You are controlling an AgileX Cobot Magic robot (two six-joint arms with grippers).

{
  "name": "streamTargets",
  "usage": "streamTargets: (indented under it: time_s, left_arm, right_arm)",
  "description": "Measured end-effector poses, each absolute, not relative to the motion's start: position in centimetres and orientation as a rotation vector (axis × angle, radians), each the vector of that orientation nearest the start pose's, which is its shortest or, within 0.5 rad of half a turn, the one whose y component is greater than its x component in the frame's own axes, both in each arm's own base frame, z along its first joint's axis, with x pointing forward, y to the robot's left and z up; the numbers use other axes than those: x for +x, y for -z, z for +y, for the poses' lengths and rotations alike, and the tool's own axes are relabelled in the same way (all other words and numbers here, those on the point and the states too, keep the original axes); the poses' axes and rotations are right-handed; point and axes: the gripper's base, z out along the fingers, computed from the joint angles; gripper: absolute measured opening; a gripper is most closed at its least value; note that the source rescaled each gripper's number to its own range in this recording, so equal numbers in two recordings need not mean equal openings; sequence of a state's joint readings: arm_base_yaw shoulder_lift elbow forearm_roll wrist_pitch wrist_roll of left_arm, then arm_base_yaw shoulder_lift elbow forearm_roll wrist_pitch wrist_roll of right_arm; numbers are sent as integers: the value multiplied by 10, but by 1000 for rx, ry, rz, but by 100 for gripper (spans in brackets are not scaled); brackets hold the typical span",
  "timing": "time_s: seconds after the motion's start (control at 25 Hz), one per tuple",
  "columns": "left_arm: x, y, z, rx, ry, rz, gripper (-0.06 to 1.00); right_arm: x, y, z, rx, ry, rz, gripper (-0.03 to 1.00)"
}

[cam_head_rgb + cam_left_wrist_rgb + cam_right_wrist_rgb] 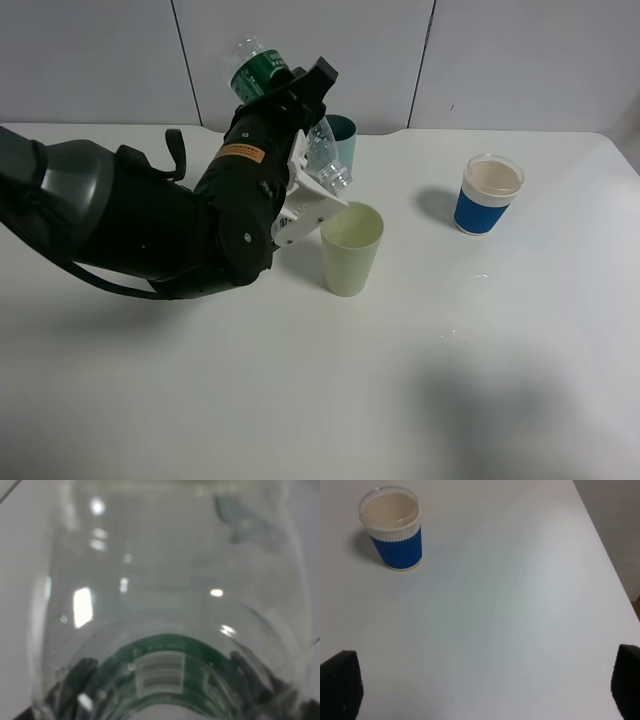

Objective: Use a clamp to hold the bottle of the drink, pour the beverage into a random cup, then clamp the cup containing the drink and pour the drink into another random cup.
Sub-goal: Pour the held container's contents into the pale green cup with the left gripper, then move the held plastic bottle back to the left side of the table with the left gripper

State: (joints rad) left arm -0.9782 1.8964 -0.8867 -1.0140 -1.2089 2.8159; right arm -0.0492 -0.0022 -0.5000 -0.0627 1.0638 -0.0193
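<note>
1. Table (500,380): white and level, carrying three upright cups.
2. Left arm (130,230): reaches in from the left edge towards the middle, wrist rolled over for a pour.
3. Bottle (258,75): held steeply tipped, base up towards the back wall, neck down. Its mouth sits just above the left rim of the green cup (352,250). Whether it is over the opening or outside the rim cannot be told.
4. Left gripper (300,110): jaws pressed together on the bottle's body near the label. The wrist view is filled by clear plastic and label.
5. Green cup: near the table's middle, free of any grip. Fill level is not visible.
6. Blue cup (489,195): well apart to the right, untouched, no liquid evident inside.
7. Teal cup (343,135): behind the bottle, mostly hidden.
8. Right gripper (482,690): jaws spread wide, holding nothing, hanging over bare table near the blue cup.
9. Beverage: no stream can be made out. Judged step: first pour, in progress or about to start.
10. Risks:
   - Spill onto the table if the mouth lies outside the rim.
   - Green cup knocked or tipped if the neck or the gripper housing drops onto its edge; the cup looks light.
   - Bottle slipping in the jaws, since thin plastic yields under pressure.
   - Teal cup struck when the arm swings back.
</note>
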Motion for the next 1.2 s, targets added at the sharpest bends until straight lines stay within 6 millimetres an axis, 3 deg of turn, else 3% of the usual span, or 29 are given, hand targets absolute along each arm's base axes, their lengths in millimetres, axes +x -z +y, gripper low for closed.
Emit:
streamTargets:
  time_s: [0.2, 0.48, 0.64, 1.0, 1.2]
  left_arm:
    - [256, -195, -254, 1686, -1673, 683, 7]
    - [255, -198, -252, 1601, -1548, 820, 7]
    - [248, -226, -248, 1374, -1122, 1110, 7]
    - [241, -243, -243, 1119, -707, 1351, 7]
    - [242, -240, -225, 990, -305, 1488, 7]
  right_arm:
    - [-6, -277, -5, 34, 118, 2045, 100]
    - [-6, -277, -5, 34, 118, 2045, 100]
    - [-6, -277, -5, 34, 118, 2045, 100]
    - [-6, -277, -5, 34, 118, 2045, 100]
    - [-6, -277, -5, 34, 118, 2045, 100]
